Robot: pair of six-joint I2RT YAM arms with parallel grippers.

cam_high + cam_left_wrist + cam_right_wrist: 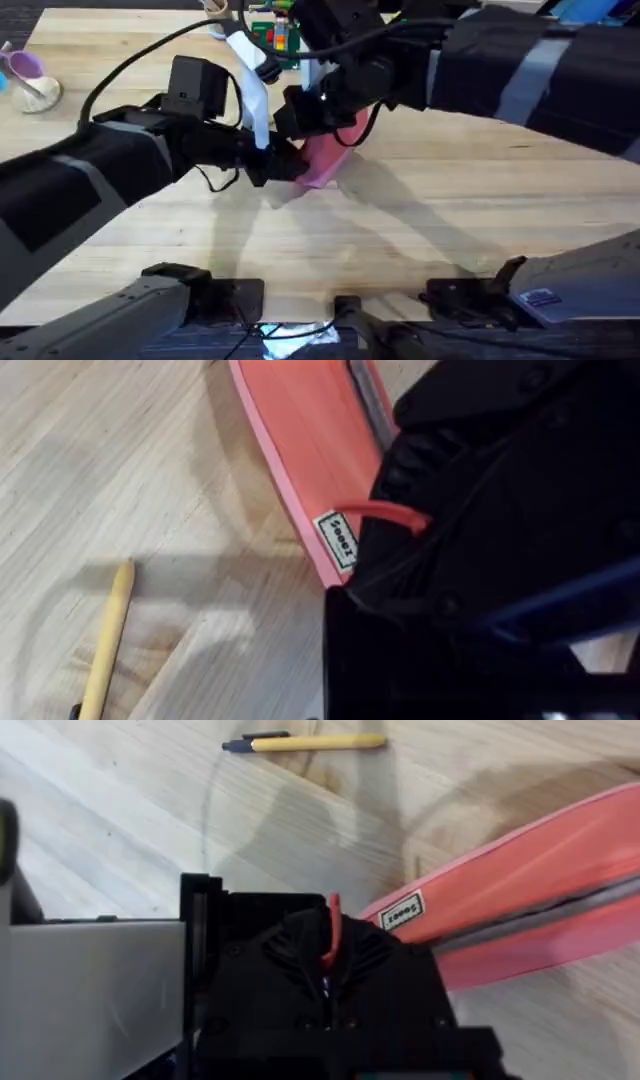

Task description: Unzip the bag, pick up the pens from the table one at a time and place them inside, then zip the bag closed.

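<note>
Looking at this, both arms are bunched over the pink bag [325,158] mid-bench [420,230], so my guess is they're on the zip step, whether opening or closing I can't say. The left gripper [268,165] sits at the bag's labelled end; in the left wrist view a thin pink cord [385,510] runs into the dark mass there, but I can't tell what its fingers are doing. Same with the right gripper [300,108], right up against the bag. The tan-yellow pen [305,742] lies on the bench near the bag, not inside. Next move probably needs one arm pinning the end while the other drags the zip along.
</note>
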